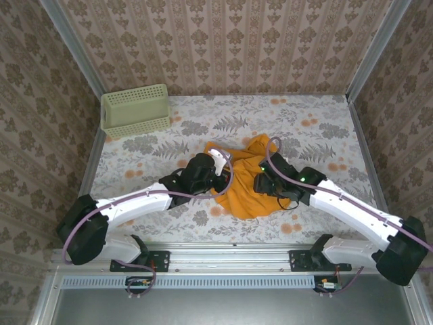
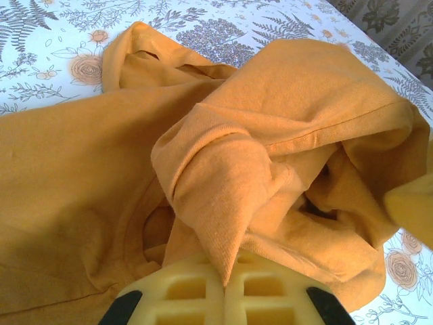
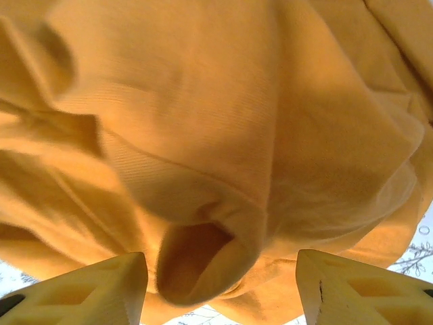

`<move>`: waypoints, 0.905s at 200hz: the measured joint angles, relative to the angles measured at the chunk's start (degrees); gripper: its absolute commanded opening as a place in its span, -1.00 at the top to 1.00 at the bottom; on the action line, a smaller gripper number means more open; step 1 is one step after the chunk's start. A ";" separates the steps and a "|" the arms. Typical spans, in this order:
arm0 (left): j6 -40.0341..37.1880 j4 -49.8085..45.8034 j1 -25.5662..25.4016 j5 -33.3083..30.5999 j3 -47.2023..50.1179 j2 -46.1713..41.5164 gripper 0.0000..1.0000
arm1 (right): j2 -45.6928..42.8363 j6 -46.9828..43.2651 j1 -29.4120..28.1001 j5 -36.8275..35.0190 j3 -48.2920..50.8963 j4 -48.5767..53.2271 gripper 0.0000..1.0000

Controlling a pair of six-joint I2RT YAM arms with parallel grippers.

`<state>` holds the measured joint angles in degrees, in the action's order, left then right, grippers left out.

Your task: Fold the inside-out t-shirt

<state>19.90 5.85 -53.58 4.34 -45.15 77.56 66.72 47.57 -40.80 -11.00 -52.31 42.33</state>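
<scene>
The inside-out t-shirt [image 1: 247, 181] lies bunched in a heap at the middle of the floral table, plain orange-yellow on every face that shows. My left gripper [image 2: 225, 288] is shut on a pinched fold of the t-shirt [image 2: 223, 203], which rises in a ridge from between its pale fingers. At the heap's right side, my right gripper [image 3: 220, 291] stands open, its fingers [image 3: 101, 291] wide apart. A rolled fold of the t-shirt [image 3: 203, 169] hangs loose between them. From above, the left gripper [image 1: 215, 175] sits at the heap's left edge and the right gripper [image 1: 265, 181] at its right.
A pale green mesh basket [image 1: 135, 110] stands at the back left corner of the table [image 1: 318, 128]. Patterned walls close the table in on three sides. A metal rail with both arm bases runs along the near edge.
</scene>
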 measured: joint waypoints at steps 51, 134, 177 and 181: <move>0.02 -0.81 0.33 -1.31 0.00 -0.04 1.00 | 4.20 -0.83 2.10 -0.57 -0.70 -1.03 1.00; 2.40 -4.39 11.23 -0.44 -0.17 1.20 1.00 | -16.50 -8.81 11.93 23.71 9.81 -18.12 1.00; 0.79 -7.21 8.59 0.92 -1.33 4.07 0.20 | -12.33 -9.55 14.21 22.53 12.74 -17.73 1.00; -0.26 -7.52 8.04 0.98 -1.49 4.07 0.07 | -12.33 -9.88 14.21 22.43 12.74 -17.75 1.00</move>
<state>19.64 -1.67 -45.54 5.32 -46.63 81.62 54.39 37.69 -26.59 11.42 -39.57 24.58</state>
